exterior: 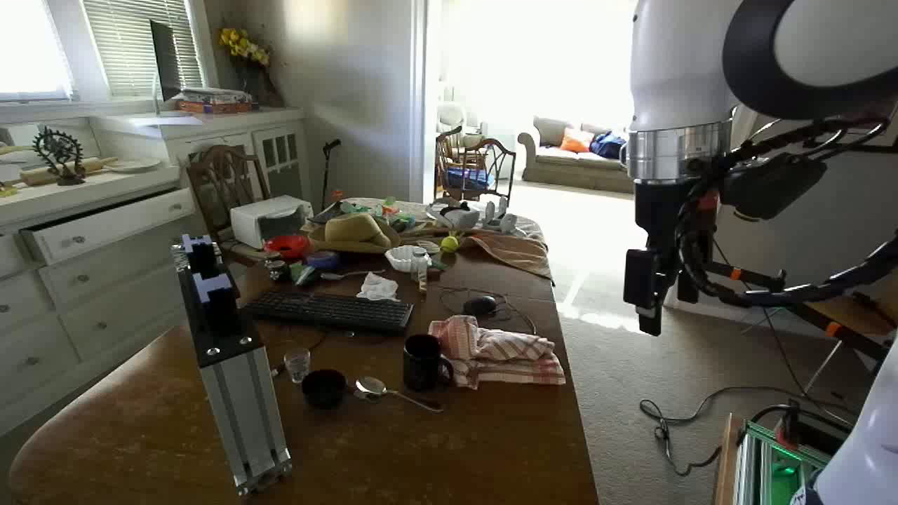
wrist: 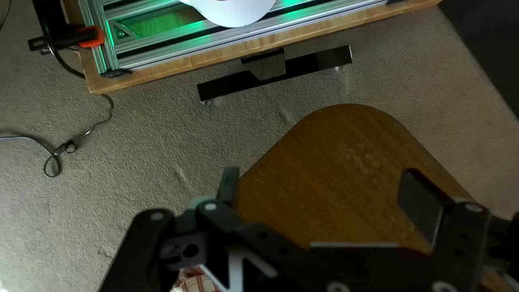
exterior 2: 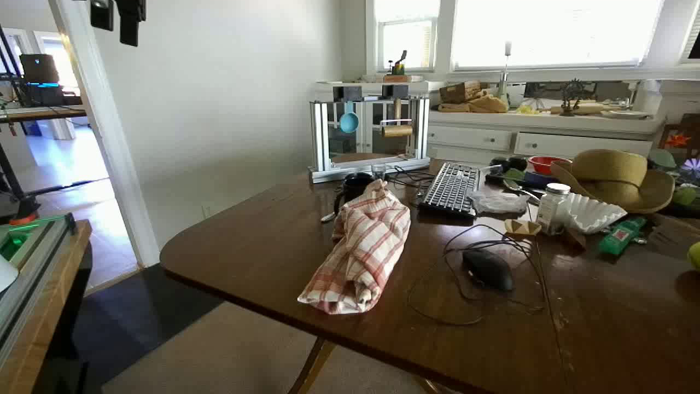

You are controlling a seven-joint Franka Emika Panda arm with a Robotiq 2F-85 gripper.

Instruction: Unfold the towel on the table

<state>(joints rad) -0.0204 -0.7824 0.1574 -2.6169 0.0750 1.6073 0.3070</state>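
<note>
The towel [exterior: 506,359], white with red-pink stripes, lies folded and bunched near the edge of the dark brown table [exterior: 449,456]. In an exterior view, the towel [exterior 2: 367,254] forms a crumpled long bundle on the table [exterior 2: 240,246]. In the wrist view, only a small piece of the towel [wrist: 196,282] shows at the bottom, mostly hidden behind the gripper; the table's rounded corner [wrist: 332,170] lies below the jaws. My gripper [wrist: 322,188] is open and empty, its fingers wide apart. It hangs well above the table, apart from the towel, in both exterior views [exterior: 668,305] [exterior 2: 117,30].
A black mug [exterior: 421,361] stands right beside the towel. A spoon [exterior: 400,396], small dark bowl [exterior: 324,388], glass [exterior: 297,365], keyboard [exterior: 330,311] and corded mouse [exterior: 480,306] are nearby. A metal frame [exterior: 242,414] stands on the table. A straw hat [exterior 2: 612,178] and clutter lie farther off.
</note>
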